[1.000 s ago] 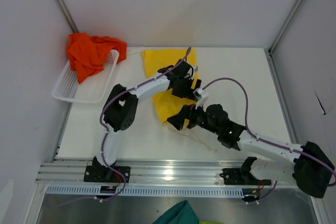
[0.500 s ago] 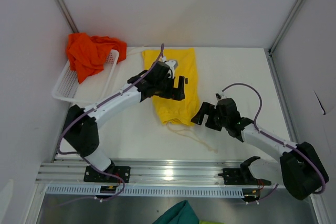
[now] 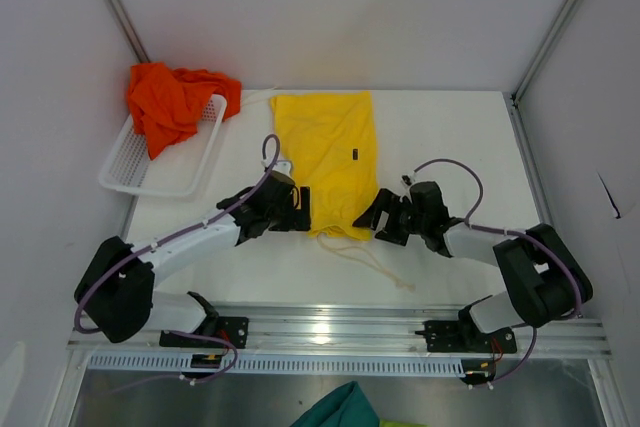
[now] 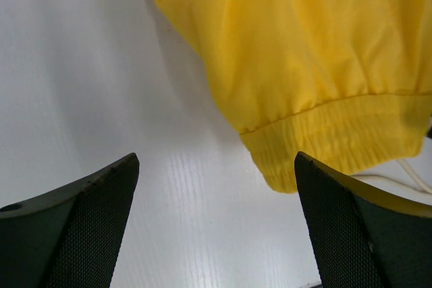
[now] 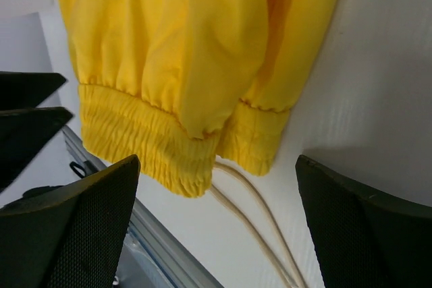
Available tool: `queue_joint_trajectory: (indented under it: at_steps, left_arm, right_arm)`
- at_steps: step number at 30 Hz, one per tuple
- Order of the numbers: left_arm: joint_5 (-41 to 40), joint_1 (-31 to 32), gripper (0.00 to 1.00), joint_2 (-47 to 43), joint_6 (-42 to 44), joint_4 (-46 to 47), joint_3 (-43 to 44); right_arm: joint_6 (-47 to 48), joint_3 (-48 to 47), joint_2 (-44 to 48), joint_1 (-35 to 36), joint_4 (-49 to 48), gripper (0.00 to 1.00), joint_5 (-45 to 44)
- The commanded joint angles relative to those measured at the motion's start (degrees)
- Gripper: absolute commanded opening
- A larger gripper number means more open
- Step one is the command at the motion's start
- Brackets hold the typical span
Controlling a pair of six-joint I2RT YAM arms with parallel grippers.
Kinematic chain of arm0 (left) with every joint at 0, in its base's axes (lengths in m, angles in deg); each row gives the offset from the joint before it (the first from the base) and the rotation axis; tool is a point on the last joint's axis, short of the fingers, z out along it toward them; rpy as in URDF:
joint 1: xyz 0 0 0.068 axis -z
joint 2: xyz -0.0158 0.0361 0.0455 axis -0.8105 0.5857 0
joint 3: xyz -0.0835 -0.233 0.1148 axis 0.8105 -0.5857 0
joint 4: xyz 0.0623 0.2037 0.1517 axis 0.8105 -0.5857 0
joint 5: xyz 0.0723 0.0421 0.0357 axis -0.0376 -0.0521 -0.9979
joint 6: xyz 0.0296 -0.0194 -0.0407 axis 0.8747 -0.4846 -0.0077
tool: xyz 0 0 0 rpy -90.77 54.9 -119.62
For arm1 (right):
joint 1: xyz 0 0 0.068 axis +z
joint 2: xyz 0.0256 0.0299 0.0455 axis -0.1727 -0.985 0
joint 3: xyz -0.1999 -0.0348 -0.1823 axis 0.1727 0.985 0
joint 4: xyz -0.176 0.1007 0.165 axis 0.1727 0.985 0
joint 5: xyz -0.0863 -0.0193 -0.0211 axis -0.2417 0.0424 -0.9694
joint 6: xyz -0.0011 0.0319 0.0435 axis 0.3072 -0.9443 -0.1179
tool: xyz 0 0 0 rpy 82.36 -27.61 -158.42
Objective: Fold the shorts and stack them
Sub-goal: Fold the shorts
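Both gape empty: left gripper (image 3: 298, 207) at the waistband's (image 3: 335, 225) nine o'clock, right gripper (image 3: 374, 219) at three. I see yellow shorts (image 3: 325, 147) lying twelve-to-six.

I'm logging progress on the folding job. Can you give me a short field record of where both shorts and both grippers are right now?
yellow shorts: flat on the table, apparently folded lengthwise, waistband toward the arms, drawstring trailing
orange shorts: bunched in the white basket, unfolded
left gripper: jaws open, empty, at the waistband's left corner
right gripper: jaws open, empty, at the waistband's right corner
stack: not yet made
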Motion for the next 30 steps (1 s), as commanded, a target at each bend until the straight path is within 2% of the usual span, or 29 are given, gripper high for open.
queue_joint_trajectory:
  at_steps: [1, 6, 8, 17, 20, 23, 25, 28, 30]
  left_arm:
    - [-3.3, 0.3, 0.98, 0.8, -2.6, 5.7, -1.8]
    - [-3.8, 1.2, 0.97, 5.6, -2.7, 6.5, -1.0]
    - [-4.2, 2.0, 0.97, 7.3, -2.9, 6.7, -0.2]
    - [-7.7, 4.6, 0.96, 10.4, -2.8, 4.9, 2.8]
    - [-9.7, 4.7, 0.96, 9.7, -2.1, 2.9, 4.3]
    - [-9.9, 4.7, 0.96, 9.5, -1.1, 1.4, 5.5]
    - [-10.1, 4.7, 0.96, 9.4, -0.8, 0.3, 5.9]
    - [-10.7, 4.7, 0.96, 7.9, -0.8, -0.5, 5.5]
    - [-10.7, 4.7, 0.96, 6.2, -1.0, -0.5, 4.7]
  right_arm:
    - [-2.1, -0.6, -3.6, -0.3, -5.6, 0.99, 2.9]
    - [-2.6, -1.2, -7.1, 0.1, -7.0, 0.99, 3.1]
    - [-2.7, -1.2, -8.2, 0.3, -7.8, 0.94, 3.4]
    - [-1.8, -3.3, -9.4, 0.3, -5.3, 0.82, 2.7]
    - [-1.8, -4.0, -9.4, 0.3, -4.5, 0.75, 2.2]
    - [-1.9, -4.9, -10.1, 0.3, -3.9, 0.62, 1.9]
    - [-2.3, -5.2, -10.7, 0.2, -4.3, 0.46, 1.5]
    - [-2.1, -5.7, -11.1, -0.2, -4.3, 0.34, 1.1]
    - [-2.4, -6.0, -11.2, -0.4, -4.7, 0.30, 0.4]
